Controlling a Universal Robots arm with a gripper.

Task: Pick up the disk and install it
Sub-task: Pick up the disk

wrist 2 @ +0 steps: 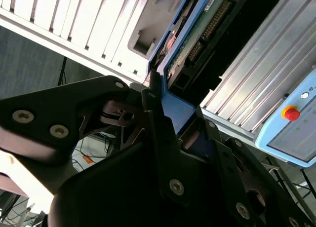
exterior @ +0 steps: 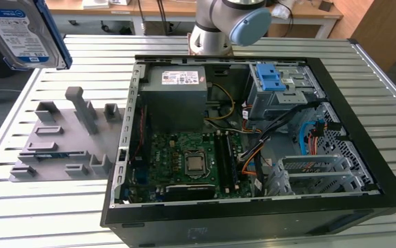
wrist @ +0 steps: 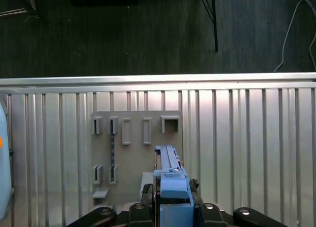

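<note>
1. The tabletop is made of long silver slats. Its far edge can be seen near the top of the exterior view.
2. A big black computer case lies open on it. Its near side runs off the bottom of the picture. Many parts inside sit in shadow and are hard to tell apart.
3. The robot arm rises behind the case. Its upper part is cut off.
4. A grey power box sits inside the case, at the far end.
5. A flat grey holder with little posts lies on the tabletop, beside the case, on the exterior view's left.
6. The disk is up in the air, well above the tabletop, in the top corner on the exterior view's left. Part of it is cut off there. In the first wrist view you see it edge-on, above the grey holder.
7. The pincer is closed tight on the disk's blue frame. Its black fingers hide part of the frame.
8. A pale blue box with a red button is half cut off in the second wrist view.
</note>
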